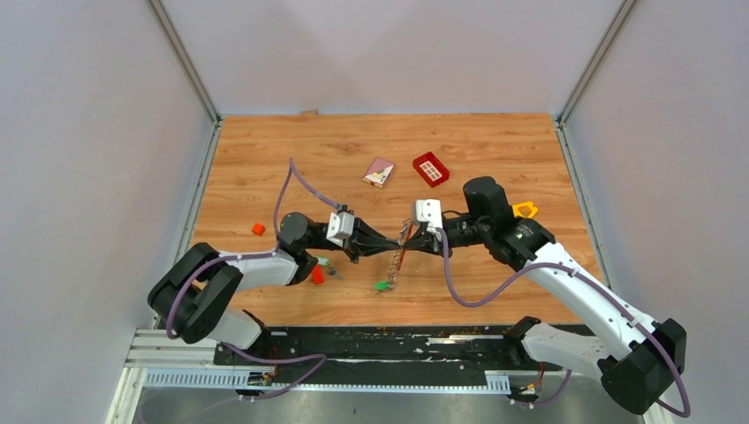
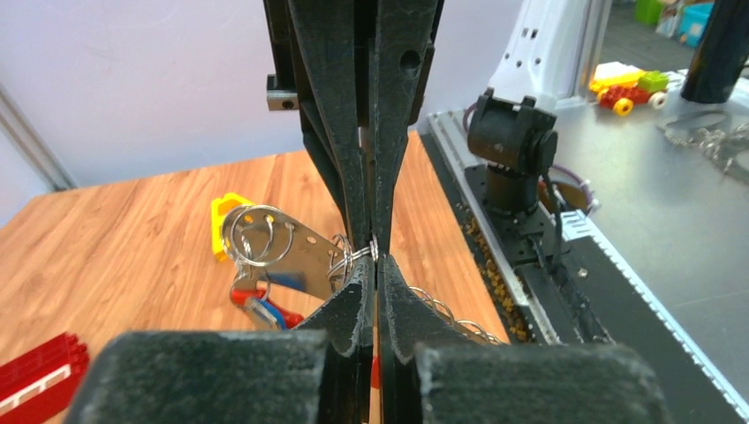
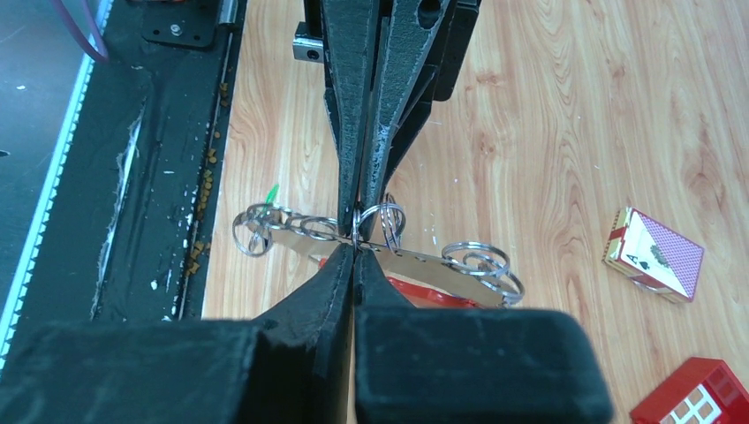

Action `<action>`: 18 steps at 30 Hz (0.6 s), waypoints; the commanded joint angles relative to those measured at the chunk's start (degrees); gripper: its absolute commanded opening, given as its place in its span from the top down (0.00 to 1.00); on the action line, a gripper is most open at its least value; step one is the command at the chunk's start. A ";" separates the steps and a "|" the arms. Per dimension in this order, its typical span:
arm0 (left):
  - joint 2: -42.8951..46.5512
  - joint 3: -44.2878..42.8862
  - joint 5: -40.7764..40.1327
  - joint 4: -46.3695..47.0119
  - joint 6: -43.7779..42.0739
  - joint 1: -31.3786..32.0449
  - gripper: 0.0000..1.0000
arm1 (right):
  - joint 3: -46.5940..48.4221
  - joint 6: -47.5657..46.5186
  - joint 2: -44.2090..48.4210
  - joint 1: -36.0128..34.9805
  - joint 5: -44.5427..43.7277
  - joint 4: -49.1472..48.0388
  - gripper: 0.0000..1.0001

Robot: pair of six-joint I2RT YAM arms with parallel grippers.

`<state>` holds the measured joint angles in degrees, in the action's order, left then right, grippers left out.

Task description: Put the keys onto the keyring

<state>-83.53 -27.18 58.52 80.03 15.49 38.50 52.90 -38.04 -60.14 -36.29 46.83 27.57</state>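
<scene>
The keyring (image 1: 399, 256), a grey metal strip hung with wire rings, is held in the air between both grippers. My left gripper (image 1: 386, 251) and right gripper (image 1: 413, 246) meet tip to tip, both shut on one small ring (image 2: 373, 250) of the strip (image 2: 296, 252). The right wrist view shows the strip (image 3: 424, 261) running crosswise past my right gripper (image 3: 355, 254), with the red curved piece (image 3: 433, 291) under it. A blue-headed key (image 2: 265, 305) hangs at the strip's far end. A green-headed key (image 1: 382, 285) hangs at the strip's near end, and another key (image 1: 329, 262) lies by the left arm.
A small red block (image 1: 317, 275) and an orange cube (image 1: 258, 229) lie near the left arm. A card box (image 1: 379, 172) and a red gridded tray (image 1: 430, 169) sit further back. A yellow triangle frame (image 1: 525, 209) is beside the right arm. The black rail (image 1: 371, 344) runs along the near edge.
</scene>
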 commanded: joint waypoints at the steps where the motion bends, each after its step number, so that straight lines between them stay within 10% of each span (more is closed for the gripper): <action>1: 5.80 -3.15 -1.91 -16.57 -13.47 0.22 0.93 | 3.59 -3.45 0.21 -0.34 -2.10 0.39 1.00; 10: 10.72 -16.02 -7.38 -61.56 -40.72 1.38 0.78 | 8.54 -5.49 -3.93 -3.03 -10.08 8.34 1.00; 18: 10.30 -19.58 -9.12 -72.73 -47.28 2.80 0.78 | 11.28 -4.37 -5.81 -3.65 -12.92 10.68 1.00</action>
<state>-73.93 -44.84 51.31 15.44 -25.08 40.82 60.58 -42.52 -65.84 -39.29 34.35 37.71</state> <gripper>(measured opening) 0.226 0.011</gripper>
